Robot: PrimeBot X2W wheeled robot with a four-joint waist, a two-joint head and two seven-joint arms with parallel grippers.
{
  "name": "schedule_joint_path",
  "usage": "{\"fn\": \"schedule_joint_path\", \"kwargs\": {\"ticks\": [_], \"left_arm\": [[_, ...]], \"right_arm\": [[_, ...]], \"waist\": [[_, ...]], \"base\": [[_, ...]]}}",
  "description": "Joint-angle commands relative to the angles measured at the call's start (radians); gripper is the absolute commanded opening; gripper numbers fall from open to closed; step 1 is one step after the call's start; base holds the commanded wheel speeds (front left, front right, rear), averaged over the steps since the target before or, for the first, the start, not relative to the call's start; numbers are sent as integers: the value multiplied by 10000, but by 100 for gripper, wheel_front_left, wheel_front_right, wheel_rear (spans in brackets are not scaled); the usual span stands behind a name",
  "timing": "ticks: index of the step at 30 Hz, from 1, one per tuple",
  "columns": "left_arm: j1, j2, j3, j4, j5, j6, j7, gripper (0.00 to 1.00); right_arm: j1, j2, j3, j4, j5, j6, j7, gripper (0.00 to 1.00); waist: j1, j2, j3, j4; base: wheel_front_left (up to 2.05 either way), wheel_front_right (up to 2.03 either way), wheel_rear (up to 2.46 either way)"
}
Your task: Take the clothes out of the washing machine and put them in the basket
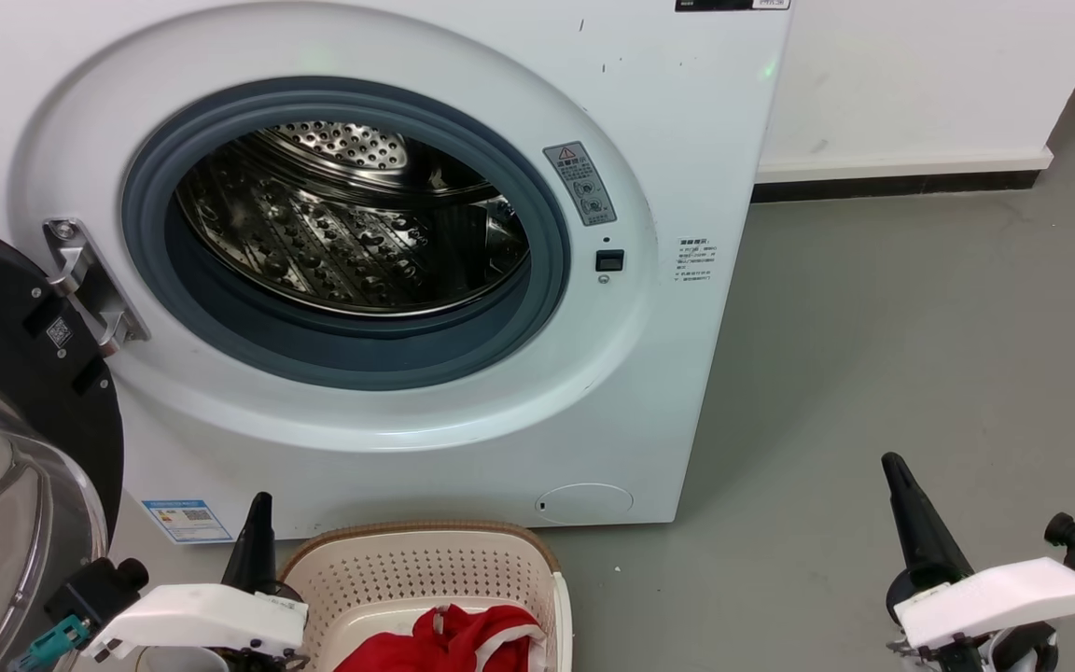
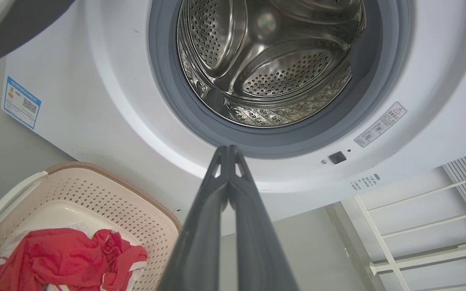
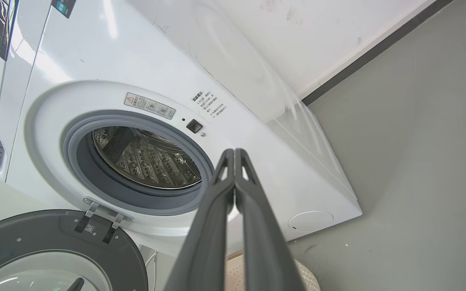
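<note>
The white washing machine (image 1: 668, 140) stands with its dark glass door (image 1: 6, 411) swung open to the left. Its steel drum (image 1: 351, 224) shows nothing inside. In front of it on the floor sits the cream basket (image 1: 425, 569), and the red clothes (image 1: 449, 639) with white trim lie in it, also seen as red clothes (image 2: 63, 256) in the basket (image 2: 107, 198). My left gripper (image 1: 260, 509) is shut and empty, just left of the basket; its tips (image 2: 228, 150) point at the porthole's lower rim. My right gripper (image 1: 894, 467) is shut and empty over the floor at the right.
Grey floor (image 1: 920, 327) stretches to the right of the machine up to a white wall with a dark skirting (image 1: 892, 182). The open door (image 3: 55, 246) juts out beside my left arm. A white slatted rack (image 2: 431, 226) shows in the left wrist view.
</note>
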Motion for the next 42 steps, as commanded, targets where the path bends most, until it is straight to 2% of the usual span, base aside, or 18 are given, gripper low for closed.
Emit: {"fn": "schedule_joint_path", "kwargs": {"ticks": [1, 19, 42], "left_arm": [[-287, 19, 45, -78, -261, -75, 38, 0], [-473, -34, 192, 36, -2360, -320, 464, 0], [-662, -95, 336, 159, -4590, -574, 918, 0]], "right_arm": [[-248, -68, -40, -43, 314, -1, 32, 0], [-517, -85, -258, 326, 2605, -2, 246, 0], [-790, -60, -540, 730, 4998, -3, 517, 0]], "waist": [[-1, -1, 2, 4], [-1, -1, 37, 77], [-1, -1, 81, 171]], "base": [[0, 0, 0], [0, 0, 0], [0, 0, 0]]}}
